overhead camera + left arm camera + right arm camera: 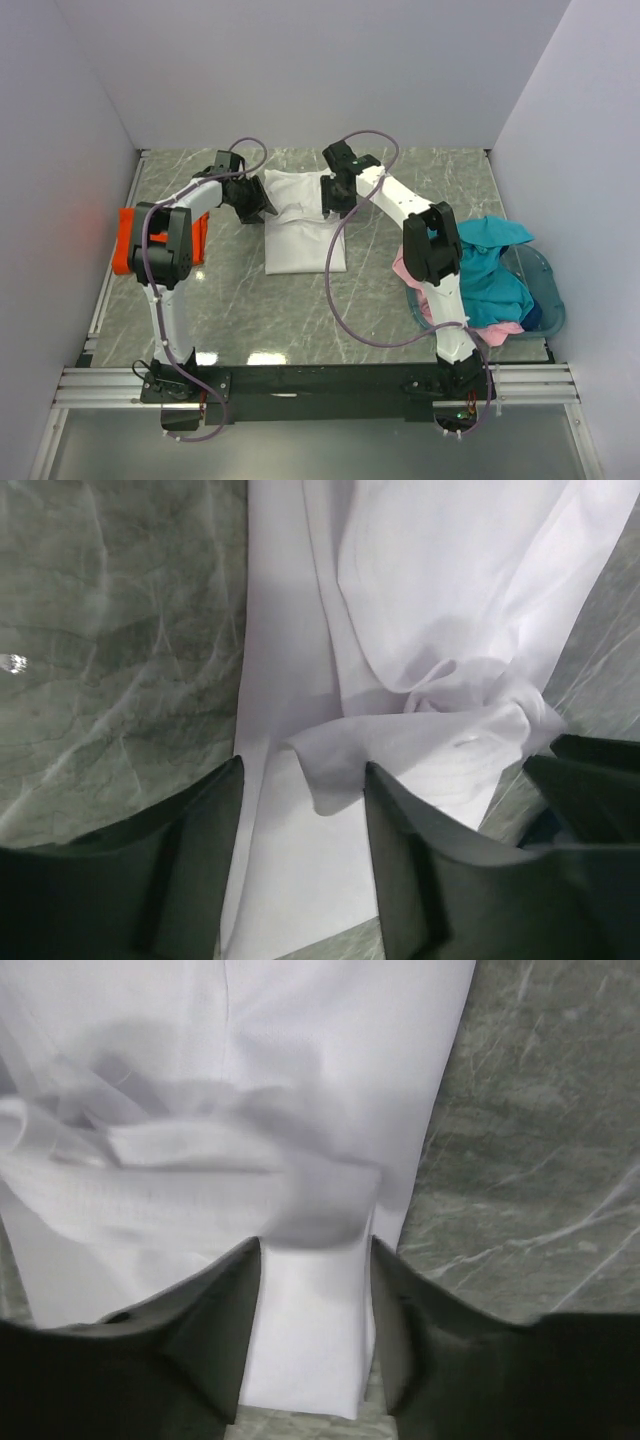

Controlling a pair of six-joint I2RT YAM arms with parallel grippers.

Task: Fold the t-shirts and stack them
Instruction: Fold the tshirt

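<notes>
A white t-shirt (303, 232) lies folded into a long strip at the table's middle back, bunched across its middle. My left gripper (262, 207) is open at its far left edge, and in the left wrist view (303, 770) a raised fold of white cloth (440, 660) sits between the fingers. My right gripper (334, 200) is open over the far right edge, its fingers (316, 1245) straddling the white cloth (300, 1080). A folded orange t-shirt (127, 240) lies at the left. Teal (495, 270) and pink (404, 268) t-shirts hang from the basket. The second white shirt is not visible.
A translucent teal basket (551, 303) stands at the right edge, beside the right arm. The table is grey marble (260, 300), enclosed by white walls on three sides. Purple cables loop off both arms over the table.
</notes>
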